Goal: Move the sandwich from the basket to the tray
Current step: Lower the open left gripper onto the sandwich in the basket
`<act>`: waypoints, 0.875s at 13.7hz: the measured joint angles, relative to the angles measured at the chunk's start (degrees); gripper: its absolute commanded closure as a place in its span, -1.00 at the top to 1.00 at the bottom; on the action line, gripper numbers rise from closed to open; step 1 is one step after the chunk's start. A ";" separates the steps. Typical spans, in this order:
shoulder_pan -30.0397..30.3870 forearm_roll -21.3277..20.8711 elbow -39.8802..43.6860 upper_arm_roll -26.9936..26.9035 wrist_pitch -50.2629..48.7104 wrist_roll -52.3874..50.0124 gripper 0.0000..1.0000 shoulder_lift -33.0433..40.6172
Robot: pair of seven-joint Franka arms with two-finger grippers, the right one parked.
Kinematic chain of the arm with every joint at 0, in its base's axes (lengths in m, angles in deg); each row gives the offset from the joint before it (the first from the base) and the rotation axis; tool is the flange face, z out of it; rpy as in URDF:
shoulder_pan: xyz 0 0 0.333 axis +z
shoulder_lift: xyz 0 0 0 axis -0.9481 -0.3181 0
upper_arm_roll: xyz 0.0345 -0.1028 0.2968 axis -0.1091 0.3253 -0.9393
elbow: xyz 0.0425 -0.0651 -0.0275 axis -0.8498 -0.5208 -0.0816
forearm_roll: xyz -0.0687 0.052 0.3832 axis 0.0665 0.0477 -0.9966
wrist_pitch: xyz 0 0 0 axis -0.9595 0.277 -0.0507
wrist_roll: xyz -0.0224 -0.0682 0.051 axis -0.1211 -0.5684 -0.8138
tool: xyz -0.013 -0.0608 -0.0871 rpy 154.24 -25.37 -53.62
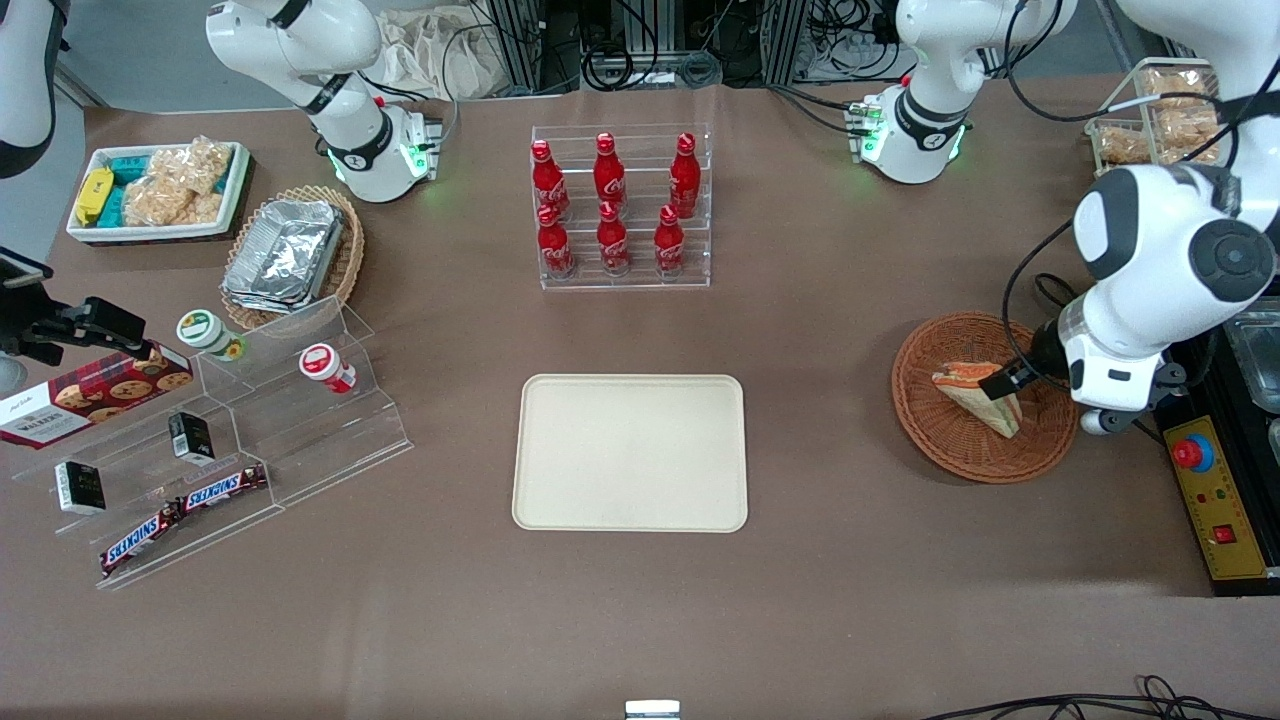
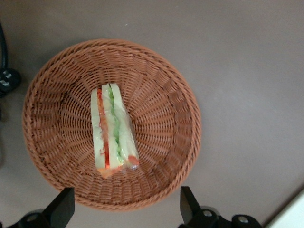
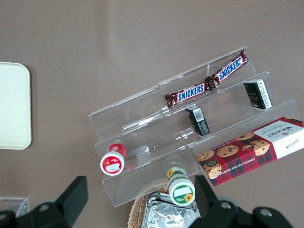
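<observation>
Starting at the parked arm's end of the bench (image 1: pixel 850 560): white bin of snack pkts (image 1: pixel 235 185), then a tan oval wicker basket (image 1: pixel 347 262) w/ foil containers (image 1: pixel 285 250) in it. Nearer the front cam is a clear stepped shelf (image 1: pixel 330 420) w/ a Walkers cookie box (image 1: pixel 90 395), two small round tubs, two small dark boxes & two Snickers bars (image 1: pixel 185 510) on the lowest step.

Mid bench: clear rack (image 1: pixel 622 275) w/ six red Coke bottles (image 1: pixel 611 170) in two rows. The tray (image 1: pixel 630 452) lies flat, nearer the cam than the rack.

Toward the working arm's end: round reddish-brown basket (image 1: pixel 945 445), well apart from the tray. The sandwich (image 1: pixel 985 400) is in the basket, about mid-floor. In the wrist view it (image 2: pixel 114 130) stands on its edge, w/ red, orange & green filling layers facing up and the wrap bunched at one end. Basket wall (image 2: pixel 166 85) rings it all round.

The pincer (image 1: pixel 1008 382) hovers over the basket, right above the sandwich. Wrist view shows the pincer (image 2: pixel 125 192) spread wide. Both fingers (image 2: pixel 64 206) are clear of the sandwich and nothing is gripped.

Nearby at the bench edge is a yellow control box (image 1: pixel 1215 500) w/ a red button.
</observation>
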 measured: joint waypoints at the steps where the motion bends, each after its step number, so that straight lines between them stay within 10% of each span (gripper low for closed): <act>1: 0.29 0.00 -0.61 -0.01 2.12 -1.91 0.99 -1.54; 12: 0.46 -3.41 -3.57 -2.03 9.36 -12.07 0.99 -8.72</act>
